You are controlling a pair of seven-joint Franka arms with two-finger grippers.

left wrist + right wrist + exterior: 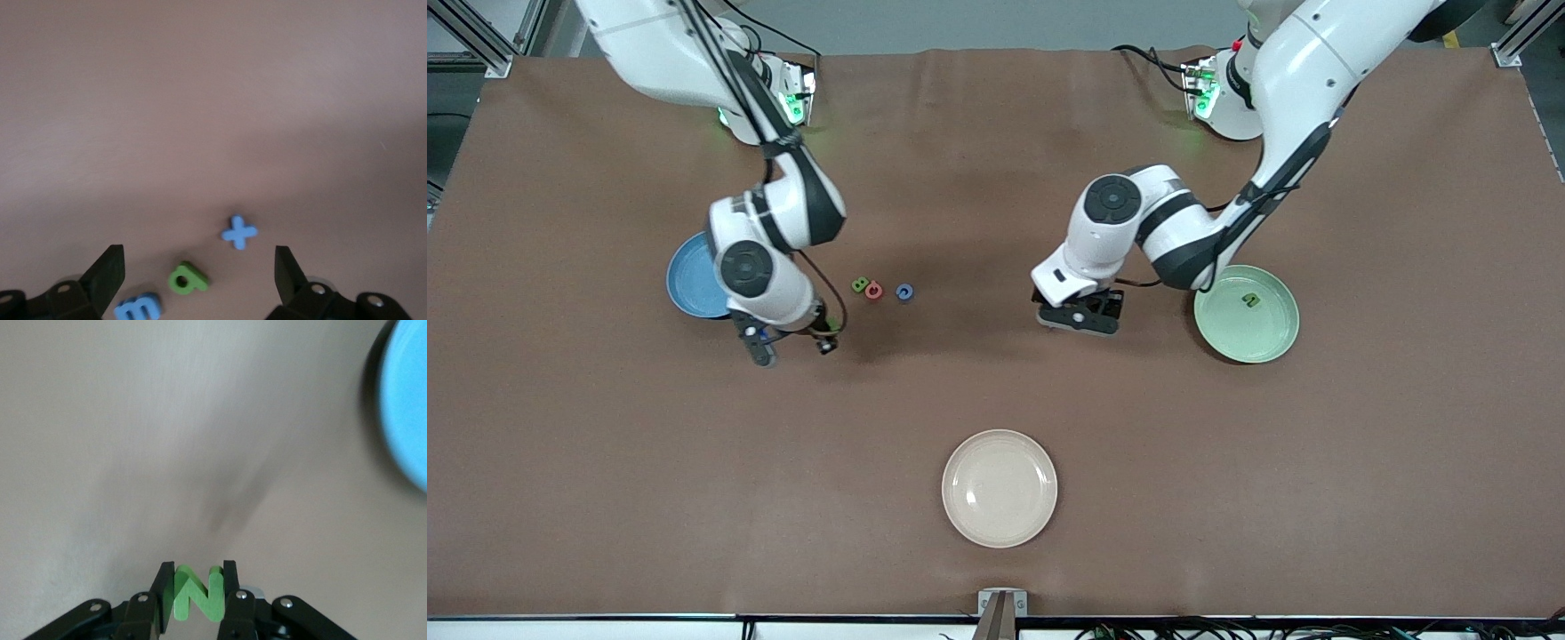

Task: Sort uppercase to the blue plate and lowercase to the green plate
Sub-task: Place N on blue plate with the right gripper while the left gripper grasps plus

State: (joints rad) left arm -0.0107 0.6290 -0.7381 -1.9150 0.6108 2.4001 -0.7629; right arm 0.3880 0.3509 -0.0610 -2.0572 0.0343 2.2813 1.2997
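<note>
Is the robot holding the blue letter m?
No, the right gripper pinches the green N; the blue m lies on the table.

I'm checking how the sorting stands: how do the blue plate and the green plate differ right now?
The blue plate is sky blue and sits at the right arm's end of the table; the green plate is pale mint, at the left arm's end. The blue plate is partly covered by the right arm in the front view and shows no letter on its visible part; the green plate lies in full view and holds one small green letter. Both are round and shallow with raised rims.
</note>
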